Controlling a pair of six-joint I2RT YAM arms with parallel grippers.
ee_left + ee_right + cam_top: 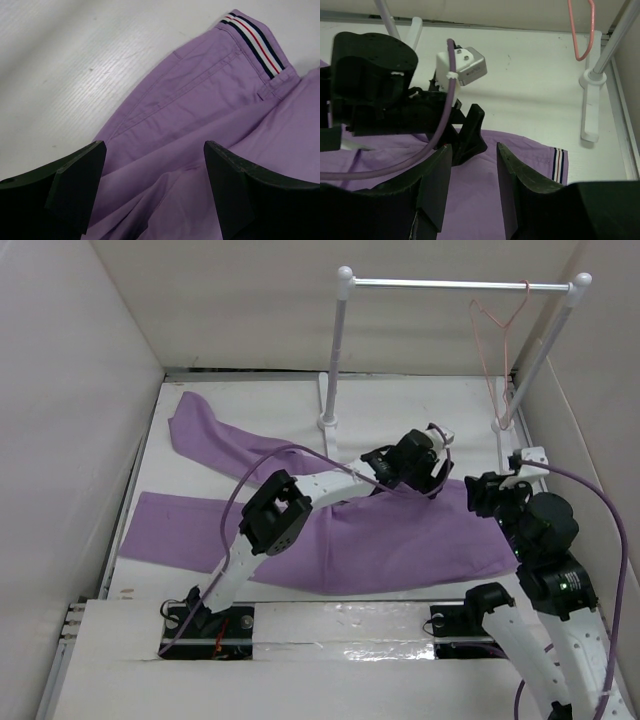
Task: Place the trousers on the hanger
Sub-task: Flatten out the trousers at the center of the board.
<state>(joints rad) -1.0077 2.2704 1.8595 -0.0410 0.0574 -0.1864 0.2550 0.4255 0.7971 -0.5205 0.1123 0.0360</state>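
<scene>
Right of centre, our left pincer (153, 159) and right pincer (474, 156) gape empty over the trousers (400, 540); crowded, we risk collision.

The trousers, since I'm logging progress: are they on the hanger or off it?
Off. The trousers lie spread on the table, while the hanger hangs bare on the rail.
</scene>
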